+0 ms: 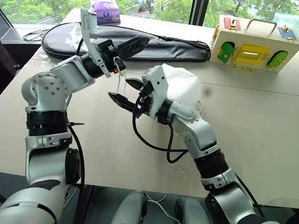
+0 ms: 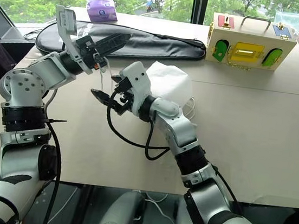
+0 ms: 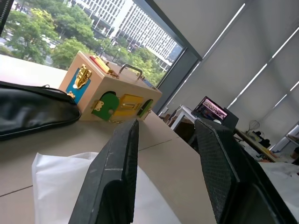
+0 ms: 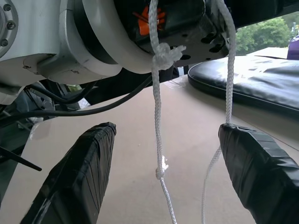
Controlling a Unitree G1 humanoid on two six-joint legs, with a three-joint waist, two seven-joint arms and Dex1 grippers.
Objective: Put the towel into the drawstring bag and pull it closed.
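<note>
White drawstring bag [image 1: 180, 83] on the counter [image 1: 256, 130], behind the right arm, near the black racket case [image 1: 163, 44]. Cord [image 4: 158, 140] hanging from the raised left hand [image 1: 129, 46], fingers [image 3: 114, 177] spread apart in the wrist view. Right hand [image 1: 119, 100] spread wide, cord strands dangling between its fingers [image 4: 77, 177]. Towel impossible to make out.

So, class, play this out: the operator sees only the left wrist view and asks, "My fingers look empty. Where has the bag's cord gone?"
Observer: The cord hangs in two strands under your left gripper.
Operator: Where's the other gripper?
Observer: The right gripper is open just below, with those strands hanging between its fingers.
Operator: And the bag?
Observer: The drawstring bag sits right behind the right arm's wrist.
</note>
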